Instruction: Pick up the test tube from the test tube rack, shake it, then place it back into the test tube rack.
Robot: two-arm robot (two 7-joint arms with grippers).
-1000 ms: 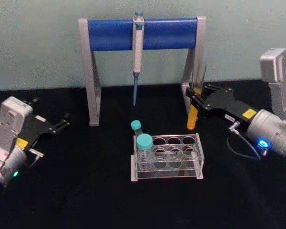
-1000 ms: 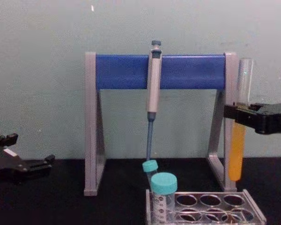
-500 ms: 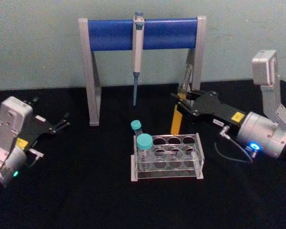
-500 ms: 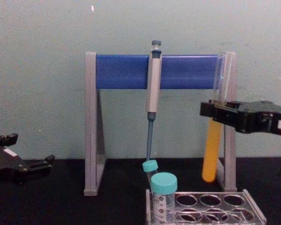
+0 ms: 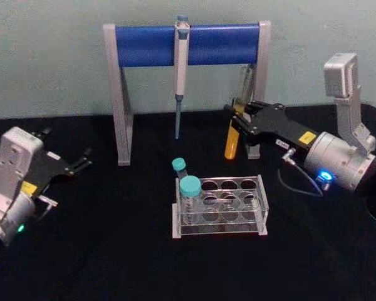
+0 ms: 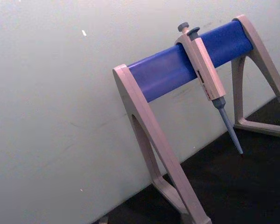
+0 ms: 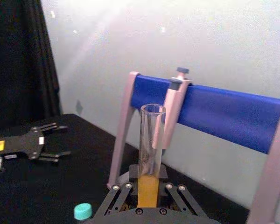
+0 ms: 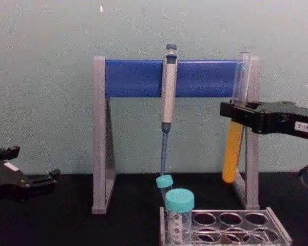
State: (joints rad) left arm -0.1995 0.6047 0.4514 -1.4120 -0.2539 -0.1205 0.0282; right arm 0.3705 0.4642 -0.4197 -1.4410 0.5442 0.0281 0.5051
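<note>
Right pincer (image 5: 238, 116) with test tube (image 5: 231, 142) risen, black tabletop (image 5: 113, 251), pale wall (image 5: 50, 63)

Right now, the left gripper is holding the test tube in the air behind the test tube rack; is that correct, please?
Not quite: the chest view shows the right gripper holding the test tube in the air behind the test tube rack. The left gripper sits idle and open at the table's left.
</note>
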